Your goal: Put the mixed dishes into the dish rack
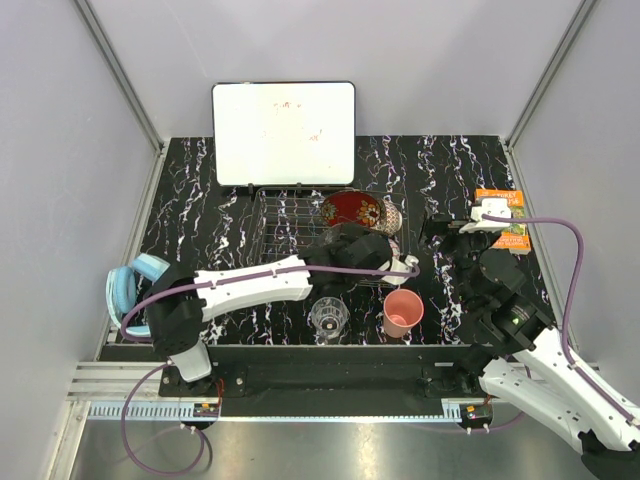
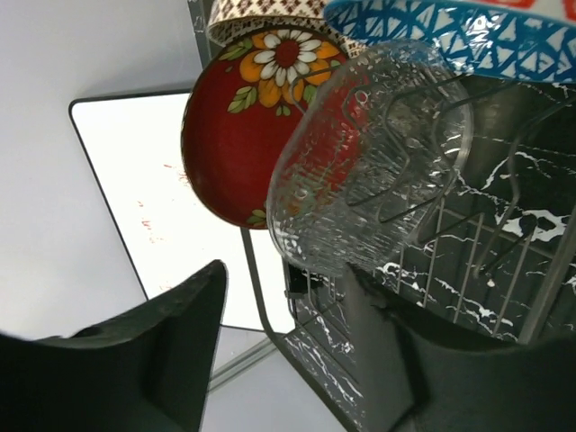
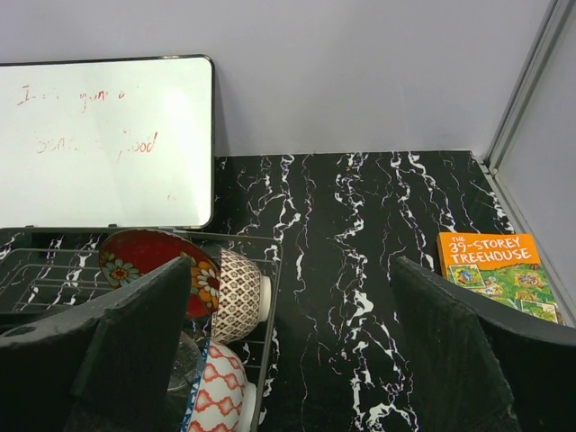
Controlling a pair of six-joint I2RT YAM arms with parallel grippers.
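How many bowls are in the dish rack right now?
4, all at the rack's right end: the red patterned bowl on edge, the beige netted-pattern bowl beside it, the blue mosaic bowl next to those, and the clear glass bowl. More may hide under the left arm.

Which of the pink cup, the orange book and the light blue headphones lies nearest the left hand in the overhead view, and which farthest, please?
Measured from the left hand, over the dish rack:
1. the pink cup, just toward the table's near edge.
2. the orange book, at the right edge.
3. the headphones, far left, beside the arm's base.
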